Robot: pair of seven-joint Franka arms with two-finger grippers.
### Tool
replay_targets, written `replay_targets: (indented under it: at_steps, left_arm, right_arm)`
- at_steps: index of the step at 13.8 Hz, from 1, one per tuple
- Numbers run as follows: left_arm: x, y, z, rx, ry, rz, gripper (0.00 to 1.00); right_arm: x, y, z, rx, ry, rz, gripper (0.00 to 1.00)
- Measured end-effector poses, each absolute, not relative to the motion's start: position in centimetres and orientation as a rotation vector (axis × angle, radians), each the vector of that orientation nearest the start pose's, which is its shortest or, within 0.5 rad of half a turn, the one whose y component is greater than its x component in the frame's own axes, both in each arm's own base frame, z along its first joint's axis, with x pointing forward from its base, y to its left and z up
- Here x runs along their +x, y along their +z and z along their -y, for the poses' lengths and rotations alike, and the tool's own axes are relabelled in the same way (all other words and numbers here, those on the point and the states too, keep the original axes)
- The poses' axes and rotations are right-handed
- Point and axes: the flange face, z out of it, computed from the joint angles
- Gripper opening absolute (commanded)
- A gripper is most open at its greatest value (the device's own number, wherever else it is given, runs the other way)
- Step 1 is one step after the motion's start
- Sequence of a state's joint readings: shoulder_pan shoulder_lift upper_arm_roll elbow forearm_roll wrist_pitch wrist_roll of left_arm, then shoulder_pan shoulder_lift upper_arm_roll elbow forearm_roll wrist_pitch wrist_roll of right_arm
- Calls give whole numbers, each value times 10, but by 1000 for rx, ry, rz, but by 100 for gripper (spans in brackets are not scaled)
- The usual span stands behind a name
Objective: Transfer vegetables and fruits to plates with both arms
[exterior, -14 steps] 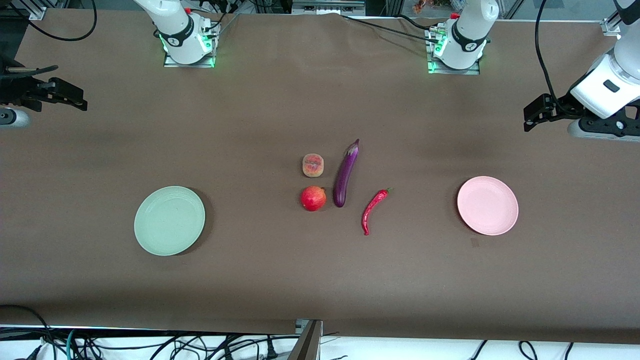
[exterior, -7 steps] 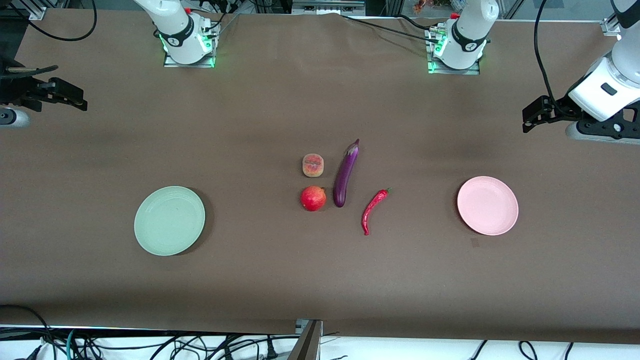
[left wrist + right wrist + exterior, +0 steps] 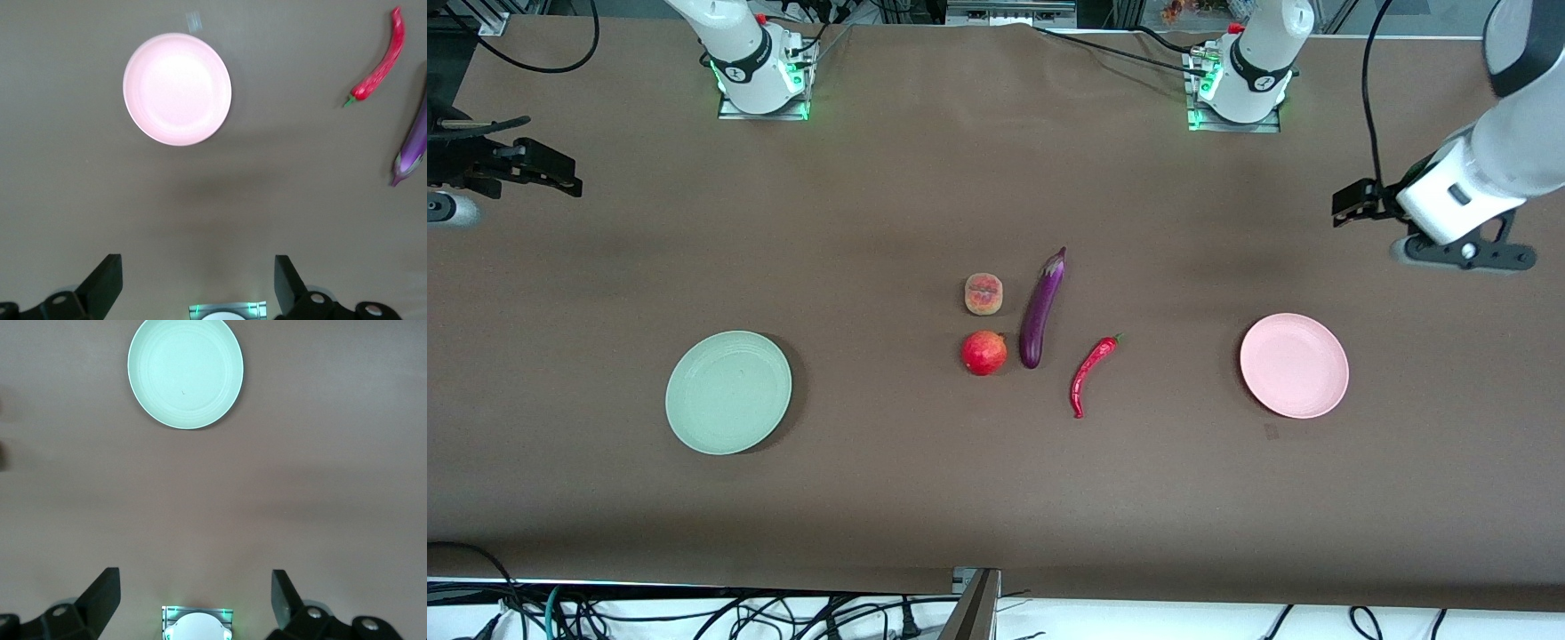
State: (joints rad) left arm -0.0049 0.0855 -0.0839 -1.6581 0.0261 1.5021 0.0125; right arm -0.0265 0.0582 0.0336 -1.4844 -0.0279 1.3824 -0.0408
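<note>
Hovering high over table ends, left gripper [image 3: 193, 287], right gripper [image 3: 193, 603], fingers [image 3: 103, 283] spread

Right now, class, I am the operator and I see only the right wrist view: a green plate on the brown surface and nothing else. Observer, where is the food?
Observer: Four pieces lie in the middle, between the green plate and a pink plate: peach, pomegranate, eggplant and chili.
Operator: Which lies closest to the pink plate?
Observer: The chili. The eggplant lies beside the two fruits.
Operator: Where are the tools?
Observer: The left tool hangs open and empty over bare table at the left arm's end. The right tool hangs open at the right arm's end.
</note>
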Motion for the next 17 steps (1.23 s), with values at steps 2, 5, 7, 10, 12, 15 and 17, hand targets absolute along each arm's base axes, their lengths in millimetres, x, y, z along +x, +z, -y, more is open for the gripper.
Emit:
replay_targets:
  at_steps: [2,5,7,10,12,15,17]
  left_arm:
    - [578,487,55,-3080,441,-188,100]
    - [611,414,106,-3088,362,-310,100]
    - [628,364,147,-3097,275,-398,100]
    - [636,305,198,-3129,183,-486,100]
    - [632,287,240,-3162,110,-512,100]
    - [619,260,287,-3171,68,-518,100]
    - [613,241,304,-3175,50,-523,100]
  right_arm:
    - [552,617,0,-3154,254,71,100]
    - [552,617,0,-3154,255,70,100]
    - [552,617,0,-3154,255,70,100]
    - [552,617,0,-3154,255,70,100]
    - [552,617,0,-3154,255,70,100]
    - [553,616,1,-3153,256,69,100]
    - [554,614,1,-3153,260,69,100]
